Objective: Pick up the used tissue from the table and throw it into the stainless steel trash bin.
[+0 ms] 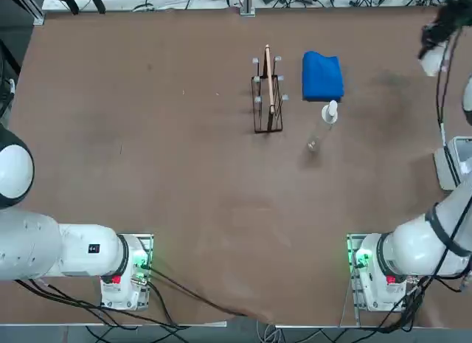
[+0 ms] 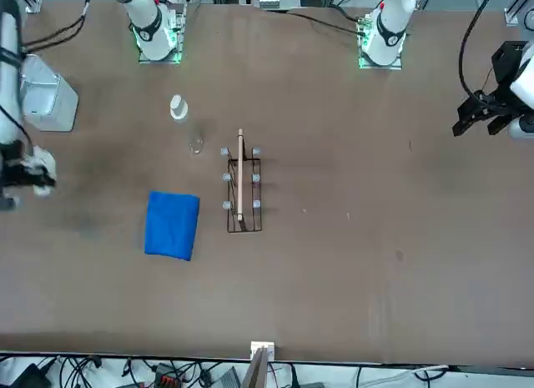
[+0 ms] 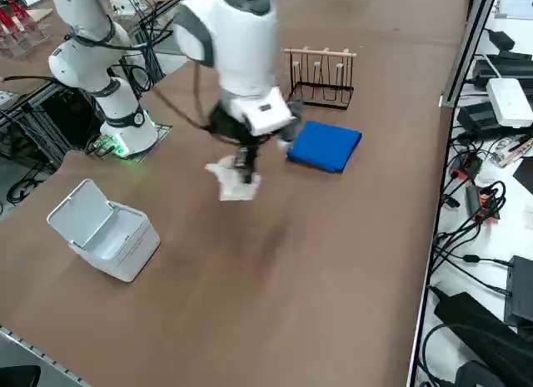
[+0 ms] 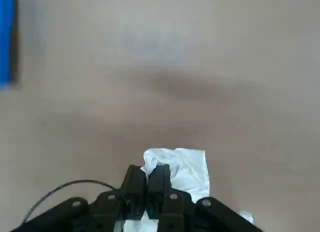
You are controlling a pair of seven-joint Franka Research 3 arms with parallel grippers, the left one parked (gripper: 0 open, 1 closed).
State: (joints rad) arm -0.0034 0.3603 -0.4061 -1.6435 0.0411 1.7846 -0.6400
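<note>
In the right side view, the right gripper (image 3: 243,166) is up over the brown table (image 3: 350,237), and its jaws are clamped on the used tissue (image 3: 236,181). The tissue is white and crumpled. It hangs down below the jaws and sticks out around them. It does not touch the table. In the wrist view, the two black fingers (image 4: 159,184) are squeezed close together with the tissue pinched between them, and a big floppy bit of it pokes out past the tips.

The trash bin (image 3: 117,237) is on the table, well apart from the jaws, on the side nearer the robot's own base. It is a pale box, and its lid (image 3: 81,212) is tipped open.

The blue cloth (image 3: 325,146) lies flat on the table, near the jaws, on the side away from the bin. Just past the cloth from the jaws is the dark wire rack (image 3: 322,81), with a light stick (image 1: 270,81) along its top.

The small clear bottle (image 1: 318,134) with a white cap (image 1: 330,112) is near the cloth too, on the robot's side of it, and well apart from the jaws.
</note>
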